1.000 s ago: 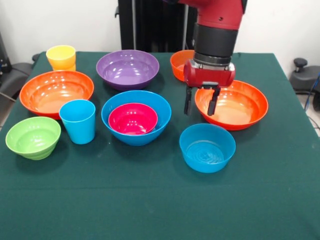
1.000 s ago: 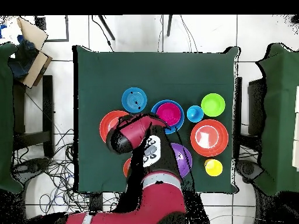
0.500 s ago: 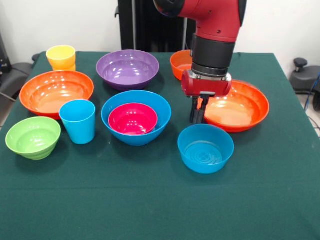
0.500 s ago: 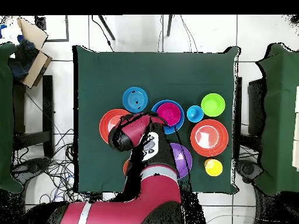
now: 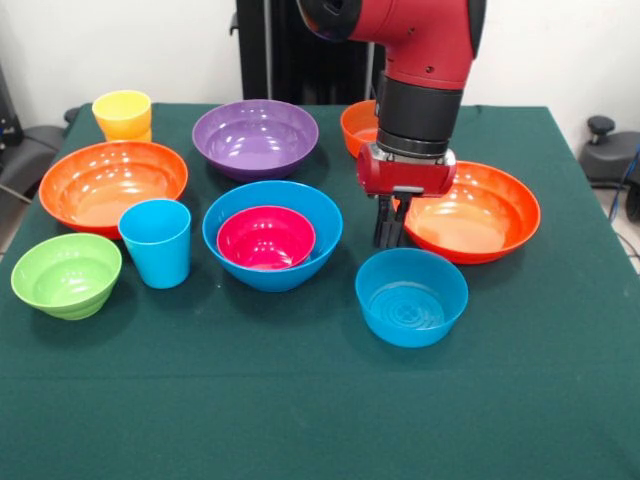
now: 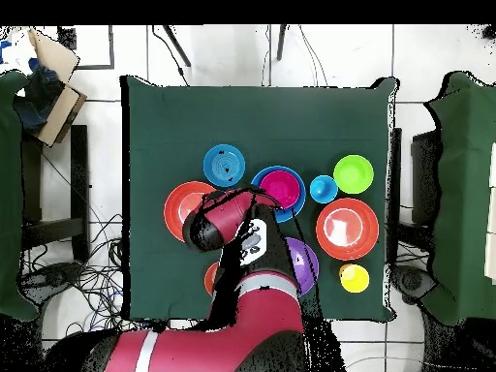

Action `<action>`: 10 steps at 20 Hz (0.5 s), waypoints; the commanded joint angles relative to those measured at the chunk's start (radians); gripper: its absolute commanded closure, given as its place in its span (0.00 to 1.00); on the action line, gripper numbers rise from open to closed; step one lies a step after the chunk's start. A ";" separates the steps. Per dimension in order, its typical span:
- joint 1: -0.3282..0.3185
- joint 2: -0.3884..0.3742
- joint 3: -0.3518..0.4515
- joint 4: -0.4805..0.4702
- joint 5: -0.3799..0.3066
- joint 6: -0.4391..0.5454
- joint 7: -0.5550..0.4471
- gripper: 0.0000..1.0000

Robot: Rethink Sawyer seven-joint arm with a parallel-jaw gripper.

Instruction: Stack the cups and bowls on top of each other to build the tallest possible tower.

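I have the claw [image 5: 388,225] closed just outside the near left edge of the large glossy orange plastic bowl [image 5: 470,210], with the magenta-in-blue bowl stack [image 5: 270,235] beside it on the worktop [image 5: 300,400].

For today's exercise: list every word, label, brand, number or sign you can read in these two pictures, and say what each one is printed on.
None can be read.
The bowls, the cups, the green table cover and the red arm's end effector show no legible text.
The pale panel on the arm in the overhead view carries dark marks too small to read.
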 commanded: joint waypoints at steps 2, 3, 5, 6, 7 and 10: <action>-0.025 -0.015 0.089 -0.036 -0.033 -0.003 -0.022 0.00; -0.022 -0.016 0.087 -0.034 -0.031 -0.002 -0.019 0.00; -0.018 -0.018 0.082 -0.031 -0.027 0.002 -0.014 0.00; -0.012 -0.019 0.075 -0.036 -0.036 -0.014 -0.012 0.00; -0.018 -0.019 0.080 -0.034 -0.034 -0.015 -0.012 0.00; -0.021 -0.030 0.083 -0.020 -0.035 -0.028 -0.006 0.00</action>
